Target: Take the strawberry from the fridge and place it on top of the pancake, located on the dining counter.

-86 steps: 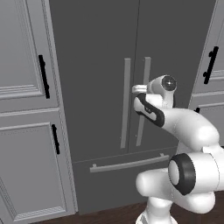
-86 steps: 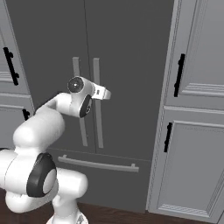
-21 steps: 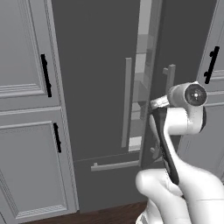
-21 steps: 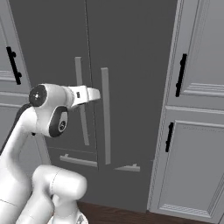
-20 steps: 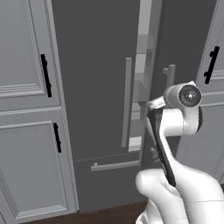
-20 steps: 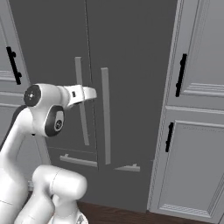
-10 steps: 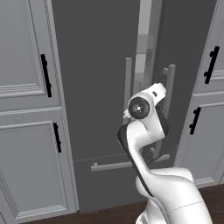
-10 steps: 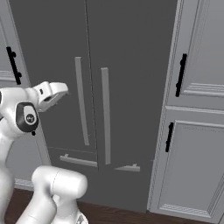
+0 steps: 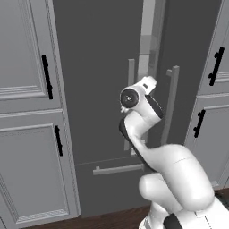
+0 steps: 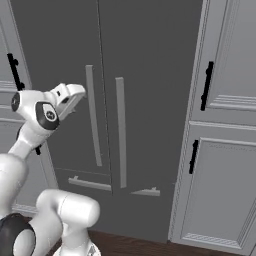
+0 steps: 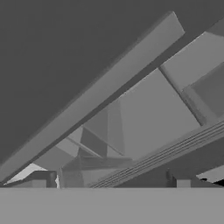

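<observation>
Fridge (image 9: 98, 67) stands tall and upright ahead of the base, its long axis vertical, dark grey double doors facing the cameras. In the left base view the right-hand door (image 9: 192, 53) stands slightly ajar, and a pale strip of interior (image 9: 146, 40) shows in the gap between the doors. Two long bar handles (image 10: 120, 131) run vertically beside the centre seam, and a horizontal bar (image 9: 117, 169) marks the bottom drawer. Light grey panelled cabinets (image 9: 27, 112) with black handles (image 9: 46, 77) flank the fridge on both sides.

Rising from the base, the arm bends at its elbow and lifts its wrist to about mid-height of the door handles, close before the centre seam, hand tilted upward toward the doors. The gripper (image 10: 71, 95) is spread wide and holds nothing; in the hand view its two dark tips (image 11: 175, 180) stand far apart at the bottom edge. That view looks past a handle bar (image 11: 92, 101) running diagonally, into the pale shelved interior (image 11: 144, 118). I cannot make out the strawberry.
</observation>
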Tool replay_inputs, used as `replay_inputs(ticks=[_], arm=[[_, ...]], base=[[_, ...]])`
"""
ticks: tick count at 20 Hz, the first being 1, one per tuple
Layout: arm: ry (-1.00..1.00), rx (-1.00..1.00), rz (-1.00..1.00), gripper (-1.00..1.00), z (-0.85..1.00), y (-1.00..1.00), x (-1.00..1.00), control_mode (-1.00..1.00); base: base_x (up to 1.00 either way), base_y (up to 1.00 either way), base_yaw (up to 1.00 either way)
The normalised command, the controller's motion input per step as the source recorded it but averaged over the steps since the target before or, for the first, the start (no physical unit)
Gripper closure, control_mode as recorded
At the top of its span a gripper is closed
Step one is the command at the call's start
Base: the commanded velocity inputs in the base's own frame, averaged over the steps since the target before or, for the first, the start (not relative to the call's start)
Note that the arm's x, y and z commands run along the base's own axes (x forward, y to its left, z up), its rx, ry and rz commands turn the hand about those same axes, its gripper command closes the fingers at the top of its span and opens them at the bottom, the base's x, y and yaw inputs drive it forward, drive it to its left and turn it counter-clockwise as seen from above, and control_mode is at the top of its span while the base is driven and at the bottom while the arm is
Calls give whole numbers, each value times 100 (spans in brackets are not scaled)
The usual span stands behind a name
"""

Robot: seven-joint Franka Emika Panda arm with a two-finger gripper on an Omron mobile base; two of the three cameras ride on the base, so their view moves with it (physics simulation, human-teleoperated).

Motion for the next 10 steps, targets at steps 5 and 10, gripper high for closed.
replay_inputs(ticks=[5, 10], arm=[[7, -2, 1, -100, -4, -31, 71, -100], [15, -1, 3, -100, -17, -42, 69, -100]], base=[[0, 0, 0], [0, 0, 0]])
